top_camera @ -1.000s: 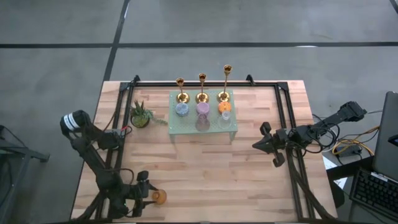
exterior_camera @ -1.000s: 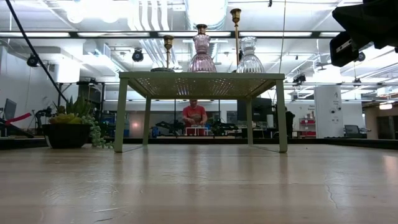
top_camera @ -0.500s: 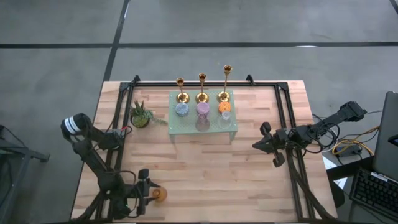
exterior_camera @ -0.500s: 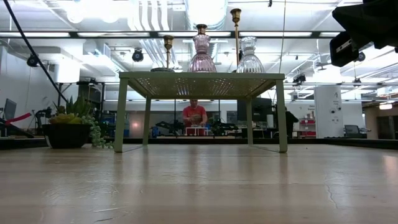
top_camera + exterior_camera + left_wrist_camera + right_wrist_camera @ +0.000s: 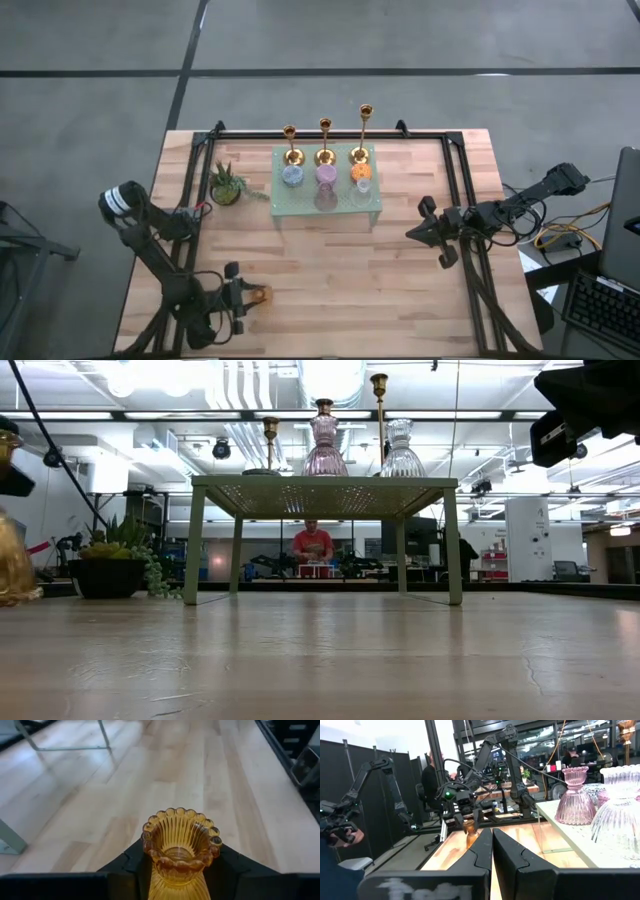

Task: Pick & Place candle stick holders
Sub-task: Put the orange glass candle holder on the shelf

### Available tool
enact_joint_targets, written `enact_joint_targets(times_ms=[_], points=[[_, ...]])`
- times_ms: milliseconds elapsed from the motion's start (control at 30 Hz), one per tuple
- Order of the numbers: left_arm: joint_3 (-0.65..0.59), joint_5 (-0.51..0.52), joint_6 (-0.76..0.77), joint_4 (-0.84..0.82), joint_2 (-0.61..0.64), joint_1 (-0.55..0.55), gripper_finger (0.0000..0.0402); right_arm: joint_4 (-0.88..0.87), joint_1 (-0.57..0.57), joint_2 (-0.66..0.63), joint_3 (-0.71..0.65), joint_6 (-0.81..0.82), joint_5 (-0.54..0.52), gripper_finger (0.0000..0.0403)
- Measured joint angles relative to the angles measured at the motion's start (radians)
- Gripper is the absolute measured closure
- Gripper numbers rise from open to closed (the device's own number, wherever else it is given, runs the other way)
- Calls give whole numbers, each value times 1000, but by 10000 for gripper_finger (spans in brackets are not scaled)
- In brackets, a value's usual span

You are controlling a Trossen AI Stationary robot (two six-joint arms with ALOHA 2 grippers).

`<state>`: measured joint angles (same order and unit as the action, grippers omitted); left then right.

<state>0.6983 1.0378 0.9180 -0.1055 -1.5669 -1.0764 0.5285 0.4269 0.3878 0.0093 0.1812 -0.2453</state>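
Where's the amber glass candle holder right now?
In the high view, the amber glass holder is near the table's front left corner, between the left gripper fingers, far from the green stand.

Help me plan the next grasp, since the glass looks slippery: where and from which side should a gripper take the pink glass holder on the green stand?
Grip the pink glass holder at its narrow neck, under the flared rim, coming in level from the open front edge of the green stand. The ribbed body widens below, so fingers there would likely slip, and the gold candlesticks crowd the back.
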Motion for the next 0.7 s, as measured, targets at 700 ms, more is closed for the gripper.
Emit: enact_joint_targets(times_ms=[700], points=[[7,104,-299,42,410,489,250,0,0,0,0,-1,0,394]])
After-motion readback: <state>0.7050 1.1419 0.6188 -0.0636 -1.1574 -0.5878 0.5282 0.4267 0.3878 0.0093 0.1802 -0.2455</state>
